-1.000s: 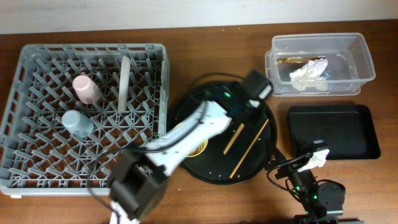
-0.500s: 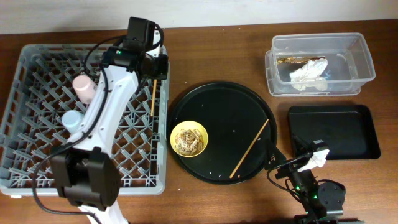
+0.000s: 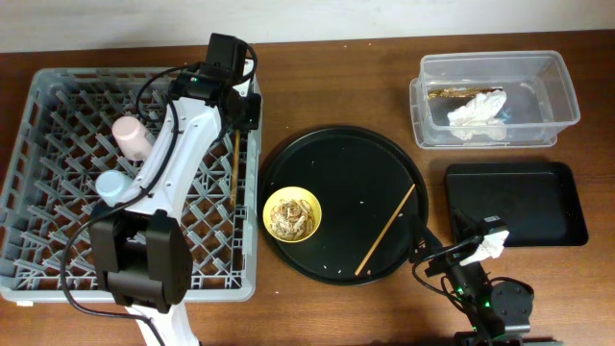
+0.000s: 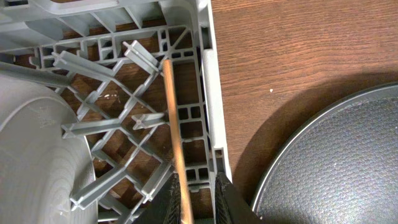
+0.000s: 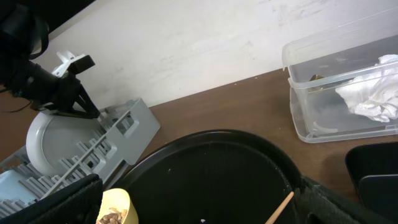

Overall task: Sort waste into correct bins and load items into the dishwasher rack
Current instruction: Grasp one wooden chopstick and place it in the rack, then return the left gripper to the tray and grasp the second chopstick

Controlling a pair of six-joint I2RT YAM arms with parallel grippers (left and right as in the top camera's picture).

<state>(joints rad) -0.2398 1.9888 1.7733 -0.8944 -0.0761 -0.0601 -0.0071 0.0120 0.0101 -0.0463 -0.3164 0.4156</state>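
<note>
**A:** Where does everything sit?

**B:** The dishwasher rack (image 3: pixel 58 240) fills the 9 o'clock side. It holds the plate (image 4: pixel 31 162), pink cup (image 3: pixel 132 136) and light-blue cup (image 3: pixel 113 185). The round black tray (image 3: pixel 356 163) in the centre carries the yellow bowl (image 3: pixel 268 213) of scraps (image 3: pixel 291 215) at its 8 o'clock and a chopstick (image 3: pixel 386 229) at 4.

**A:** And the grippers?

**B:** The left gripper (image 4: pixel 196 202) is at the rack's 1 o'clock corner, its fingers narrowly astride the second chopstick (image 4: pixel 173 130). Whether they pinch it, I cannot tell. The right gripper (image 3: pixel 459 252), at the table's 5 o'clock, is spread wide and empty.

Left wrist view: lower end of chopstick (image 4: pixel 173 118) cut by bottom edge between left fingers (image 4: pixel 158 205); plate (image 4: pixel 31 149) and round tray (image 4: pixel 336 162) cut by frame edges. Right wrist view: right fingers (image 5: pixel 56 202) blurred, cropped at bottom edge
</note>
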